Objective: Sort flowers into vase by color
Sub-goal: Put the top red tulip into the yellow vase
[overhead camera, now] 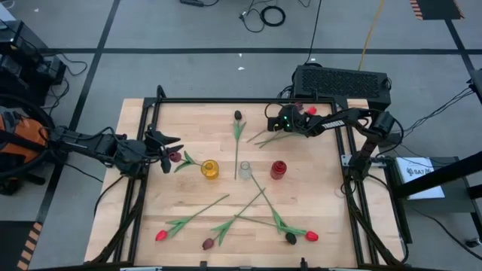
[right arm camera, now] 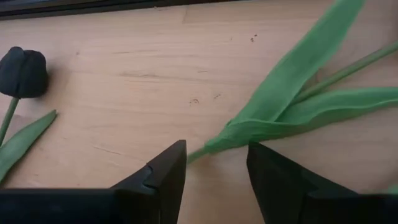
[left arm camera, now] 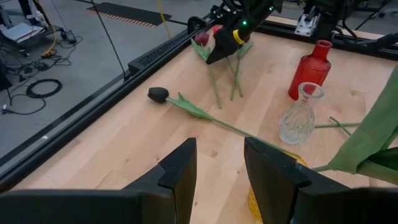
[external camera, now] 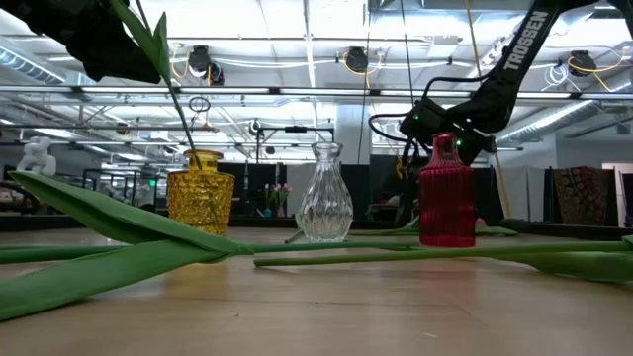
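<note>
A maroon tulip (overhead camera: 175, 156) stands with its stem in the yellow vase (overhead camera: 209, 168) and leans toward the table's left edge. My left gripper (left arm camera: 219, 146) hangs open just beside its head, with nothing between the fingers. At the far right lie a red and a maroon tulip with crossed stems (overhead camera: 263, 136). My right gripper (right arm camera: 214, 152) is low over them and open, one finger on either side of a stem's leaf base (right arm camera: 214, 144), without touching it. The clear vase (overhead camera: 245, 170) and the red vase (overhead camera: 278, 169) stand in the middle.
A black tulip (overhead camera: 238, 115) lies flat at the far middle, close to my right gripper. Several more tulips, red (overhead camera: 160, 235), maroon (overhead camera: 208, 243) and black (overhead camera: 291, 239), lie near the front edge with crossed stems. A black frame rail (overhead camera: 226, 100) borders the table.
</note>
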Available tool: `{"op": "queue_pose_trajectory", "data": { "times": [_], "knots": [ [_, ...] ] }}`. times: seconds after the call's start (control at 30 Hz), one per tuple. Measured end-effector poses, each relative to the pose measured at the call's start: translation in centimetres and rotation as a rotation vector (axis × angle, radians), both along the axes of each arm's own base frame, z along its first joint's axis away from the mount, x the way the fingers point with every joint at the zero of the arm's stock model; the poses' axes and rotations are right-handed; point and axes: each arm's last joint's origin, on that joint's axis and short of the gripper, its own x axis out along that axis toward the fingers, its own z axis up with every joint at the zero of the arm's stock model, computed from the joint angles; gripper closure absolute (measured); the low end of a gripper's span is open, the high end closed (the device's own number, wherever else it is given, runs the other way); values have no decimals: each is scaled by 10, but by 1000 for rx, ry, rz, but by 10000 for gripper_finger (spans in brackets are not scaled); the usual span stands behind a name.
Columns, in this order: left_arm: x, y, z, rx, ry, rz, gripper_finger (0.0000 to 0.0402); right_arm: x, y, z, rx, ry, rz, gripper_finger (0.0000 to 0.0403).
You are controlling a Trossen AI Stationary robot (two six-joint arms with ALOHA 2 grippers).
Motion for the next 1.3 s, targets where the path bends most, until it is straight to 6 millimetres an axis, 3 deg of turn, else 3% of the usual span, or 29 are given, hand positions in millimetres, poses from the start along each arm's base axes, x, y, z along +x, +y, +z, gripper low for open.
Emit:
{"op": "queue_pose_trajectory", "data": {
  "times": [0.33, 0.53, 0.67, 0.8, 1.03, 1.17, 1.3],
  "knots": [
    [0, 0, 0, -1, 0, -1, 262, 2, 5, 0, -14, 28, 44, 330],
    [0, 0, 0, 4, 3, -5, 262, 12, 9, 22, -39, -33, 196, 354],
    [0, 0, 0, 4, 2, -4, 262, 17, 4, 38, -36, 24, 299, 346],
    [0, 0, 1, 3, -3, -5, 262, 25, -3, 56, -65, 167, 559, 324],
    [3, -1, 5, 7, -52, -13, 262, 35, -24, 112, -167, 388, 895, 283],
    [3, -1, 7, 7, -65, -13, 262, 33, -28, 116, -275, 569, 1115, 261],
    [4, -1, 6, 4, -61, -11, 262, 31, -35, 105, -303, 655, 1235, 256]
  ]
}}
